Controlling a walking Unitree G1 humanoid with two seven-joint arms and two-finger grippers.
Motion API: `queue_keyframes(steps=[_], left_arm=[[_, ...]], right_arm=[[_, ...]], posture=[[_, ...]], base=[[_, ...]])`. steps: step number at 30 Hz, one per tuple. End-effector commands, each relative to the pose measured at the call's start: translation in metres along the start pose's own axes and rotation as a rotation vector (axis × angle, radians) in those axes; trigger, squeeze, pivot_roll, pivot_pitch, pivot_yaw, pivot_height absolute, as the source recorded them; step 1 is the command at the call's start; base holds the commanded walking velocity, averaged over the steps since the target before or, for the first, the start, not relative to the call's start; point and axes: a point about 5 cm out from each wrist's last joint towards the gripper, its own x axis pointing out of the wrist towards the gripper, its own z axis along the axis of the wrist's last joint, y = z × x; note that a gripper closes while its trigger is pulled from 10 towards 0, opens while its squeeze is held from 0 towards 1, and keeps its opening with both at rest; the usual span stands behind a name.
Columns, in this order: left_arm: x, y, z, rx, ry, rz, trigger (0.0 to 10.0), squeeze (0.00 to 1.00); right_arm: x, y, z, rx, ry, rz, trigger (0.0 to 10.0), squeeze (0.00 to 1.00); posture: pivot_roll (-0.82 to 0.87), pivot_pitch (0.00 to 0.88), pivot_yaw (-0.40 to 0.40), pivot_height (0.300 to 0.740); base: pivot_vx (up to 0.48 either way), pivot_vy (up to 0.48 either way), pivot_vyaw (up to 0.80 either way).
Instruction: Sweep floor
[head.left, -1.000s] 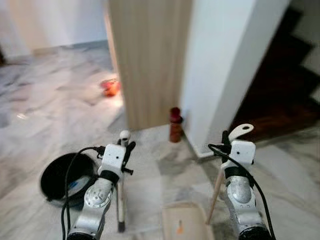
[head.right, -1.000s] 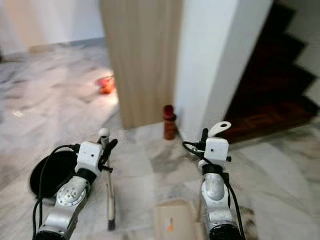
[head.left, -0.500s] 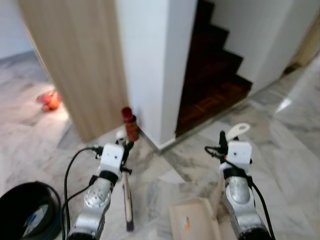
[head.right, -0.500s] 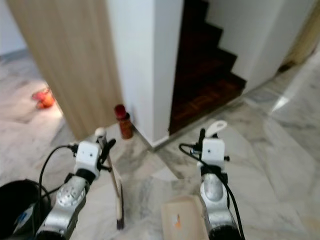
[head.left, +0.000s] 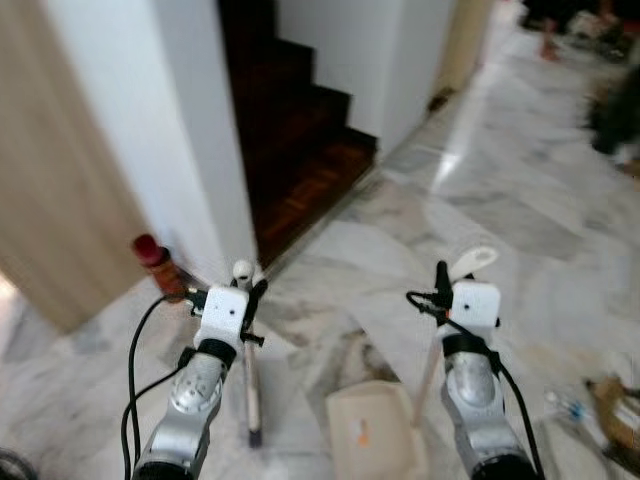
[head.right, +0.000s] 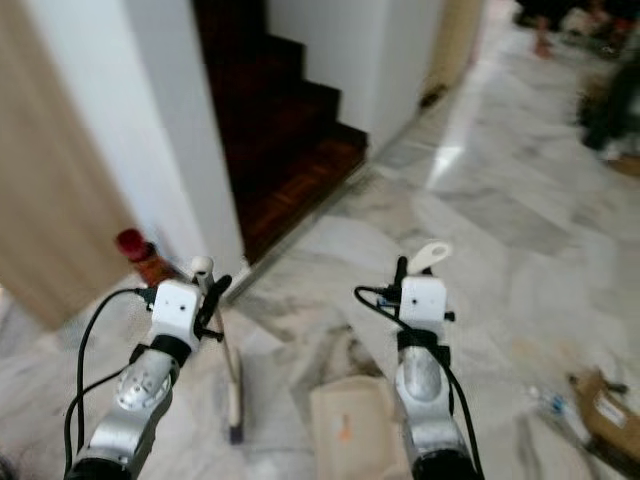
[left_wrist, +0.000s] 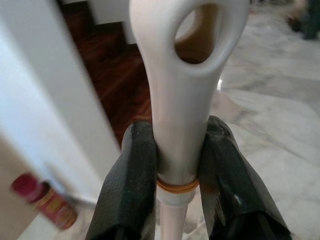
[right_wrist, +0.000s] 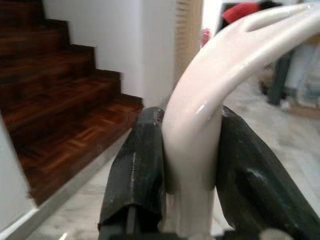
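My left gripper (head.left: 251, 291) is shut on the broom's handle (head.left: 252, 385), a pale stick with a white looped end (left_wrist: 181, 75). The stick runs down to the marble floor between my arms. In the left wrist view the black fingers (left_wrist: 132, 185) clamp the handle just below the loop. My right gripper (head.left: 444, 283) is shut on the dustpan's white curved handle (right_wrist: 197, 125), whose tip (head.left: 473, 260) rises above the wrist. The beige dustpan (head.left: 365, 435) rests on the floor low in the middle, between both arms.
Dark wooden stairs (head.left: 295, 140) rise ahead on the left, beside a white wall corner (head.left: 190, 140). A red-capped bottle (head.left: 155, 260) stands at that corner's foot, next to a wooden panel (head.left: 45, 210). Brown litter (head.left: 612, 400) lies at the right. Open marble floor (head.left: 500, 190) stretches ahead to the right.
The camera has swung to the right: the black bin and the orange thing have left the picture and the stairs now sit ahead. Both grippers keep the same hold.
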Motion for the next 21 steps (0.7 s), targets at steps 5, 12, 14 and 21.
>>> queue_keyframes(steps=[5,12,14,21], left_arm=[[0.0025,-0.0026,0.0088,-0.003,-0.048,-0.002,10.0,0.00],[0.0019,-0.0027,0.0089,-0.007,-0.048,0.001,10.0,0.00],[0.0018,-0.0028,0.0089,-0.008,-0.049,0.001,10.0,0.00],[0.0020,-0.0030,0.0093,-0.009,-0.049,0.001,10.0,0.00]], right_arm=[[0.0029,-0.0077,0.0063,-0.011,-0.031,-0.017,10.0,0.00],[0.0025,-0.0074,0.0064,-0.012,-0.031,-0.015,10.0,0.00],[0.0025,-0.0074,0.0065,-0.012,-0.031,-0.015,10.0,0.00],[0.0028,-0.0076,0.0068,-0.013,-0.031,-0.016,10.0,0.00]], posture=[[0.07,0.031,0.050,0.740],[0.07,0.033,0.047,0.740],[0.07,0.034,0.046,0.740],[0.07,0.033,0.046,0.740]], base=[[0.000,0.000,-0.80],[0.000,0.000,-0.80],[0.000,0.000,-0.80],[0.000,0.000,-0.80]])
